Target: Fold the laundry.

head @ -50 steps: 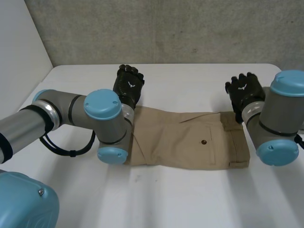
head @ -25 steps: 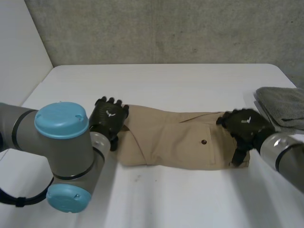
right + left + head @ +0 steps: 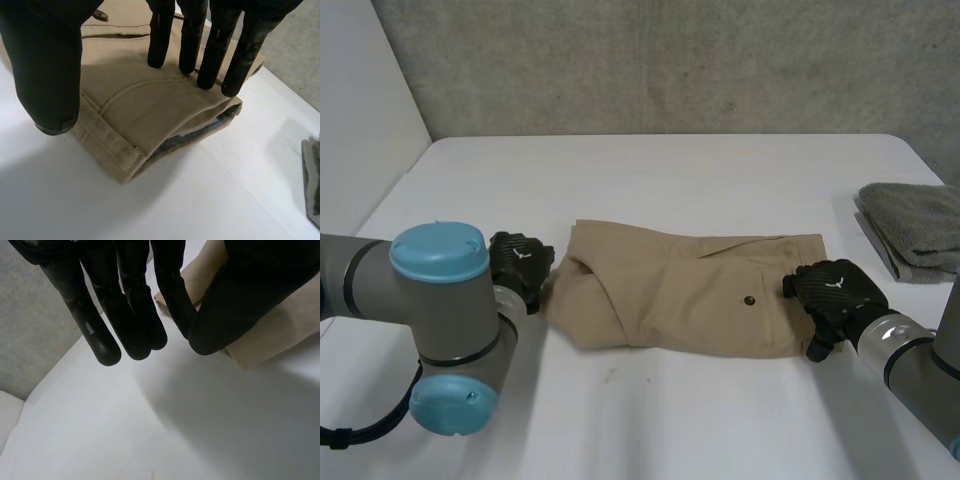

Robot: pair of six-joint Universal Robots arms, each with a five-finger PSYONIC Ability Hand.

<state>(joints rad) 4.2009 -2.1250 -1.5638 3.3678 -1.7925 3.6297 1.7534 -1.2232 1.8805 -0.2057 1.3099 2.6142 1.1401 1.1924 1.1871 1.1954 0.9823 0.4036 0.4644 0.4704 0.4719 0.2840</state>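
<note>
Folded khaki trousers [image 3: 690, 290] lie across the middle of the white table [image 3: 700, 170]. My left hand [image 3: 520, 262] is at their left end. In the left wrist view its straight fingertips hang over the bare table, and only the thumb touches an edge of the khaki cloth [image 3: 280, 325]. My right hand [image 3: 835, 290] rests on the waistband end at the right. There the straight, spread fingers [image 3: 210, 50] touch the top of the trousers [image 3: 150, 110], and the thumb hangs just off the waistband edge above the table.
A folded grey towel [image 3: 915, 225] lies at the table's right edge, beyond my right hand, and its corner [image 3: 312, 185] shows in the right wrist view. The concrete wall stands behind the table's far edge.
Both hands came down from the far side to the trousers' two ends. The left hand closed at the left end, which has bunched inward. The right arm swung aside, uncovering the grey towel.
</note>
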